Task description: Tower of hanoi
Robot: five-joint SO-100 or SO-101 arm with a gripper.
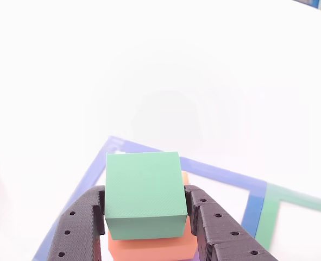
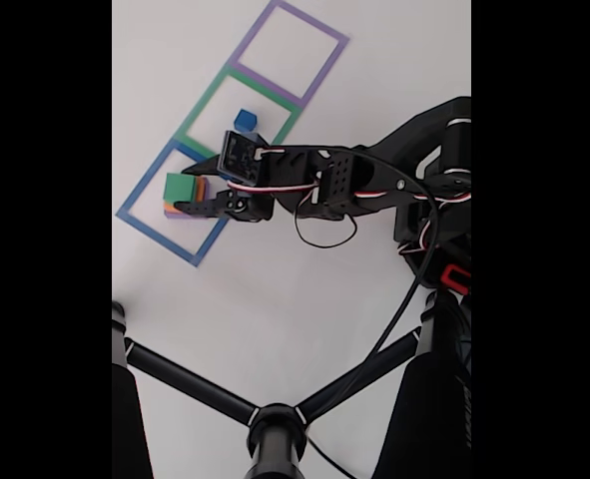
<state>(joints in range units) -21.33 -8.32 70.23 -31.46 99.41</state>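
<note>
Green block: We see the green block [image 1: 144, 193] low in the middle of the other view. It sits on top of the orange block [image 1: 152, 247]. In the fixed view the green block [image 2: 179, 187] is at the left, a bit above the middle.

Orange block: It is bigger, so it peeks out under the green one. A thin bit of purple block [image 1: 188, 258] shows at the very bottom edge, under the orange. Big ones go under so the pile does not tip.

Blue block: The little blue block [image 2: 245, 121] sits alone in the upper middle of the fixed view. It rests inside the green taped square [image 2: 207, 106]. We think it was parked there so the green block could be moved.

Gripper: The gripper [image 1: 144, 209] has one black finger [image 1: 84, 228] on each side of the green block. Both fingers seem to touch its sides. We think it is squeezing the green block, but we cannot be sure how tight. It grabs the flat sides because they are easy to hold.

Blue taped square: The pile stands inside the blue taped square [image 2: 135, 218], at the left of the fixed view. The tape marks a spot for a pile.

Purple taped square: The purple taped square [image 2: 319, 68] is at the top of the fixed view.

Table: The white table [image 1: 149, 65] is bright and plain all around.

Next step: We guess the green block is being lifted off or just set down. We cannot tell which.
</note>
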